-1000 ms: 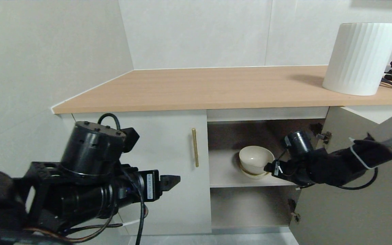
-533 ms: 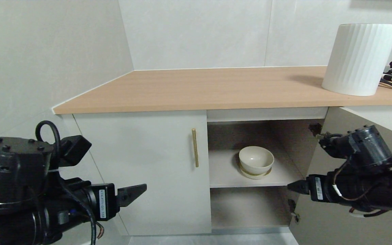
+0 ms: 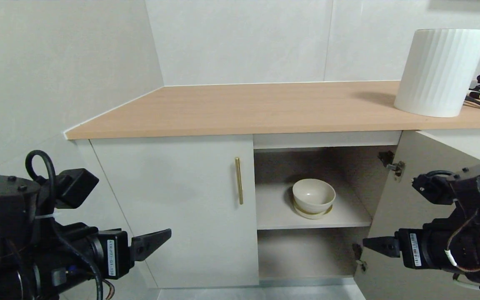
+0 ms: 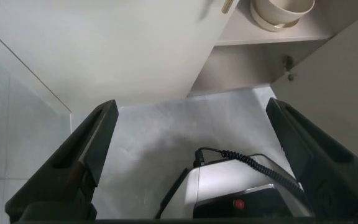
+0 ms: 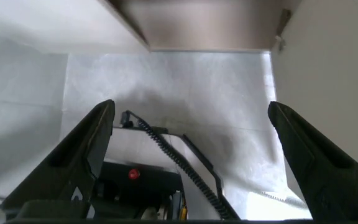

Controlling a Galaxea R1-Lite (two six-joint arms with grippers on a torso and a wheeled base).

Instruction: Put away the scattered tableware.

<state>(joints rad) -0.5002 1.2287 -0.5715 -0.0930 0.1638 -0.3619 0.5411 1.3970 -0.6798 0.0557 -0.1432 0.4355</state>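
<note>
Both arms have drawn back from the cabinet. The right gripper (image 3: pixel 373 245), at the bowl's rim a second ago, now hangs low beside the open door (image 3: pixel 394 208). The left gripper (image 3: pixel 158 241) hangs low before the closed door (image 3: pixel 173 208). The bowl (image 3: pixel 313 195) sits upright on a saucer (image 3: pixel 313 215) mid-way along the upper shelf (image 3: pixel 273 208), set back from its front edge, with bare shelf on either side. Both sets of jaws stand wide, holding nothing. A white ribbed canister (image 3: pixel 442 71) stands at the countertop's (image 3: pixel 240 108) right end.
</note>
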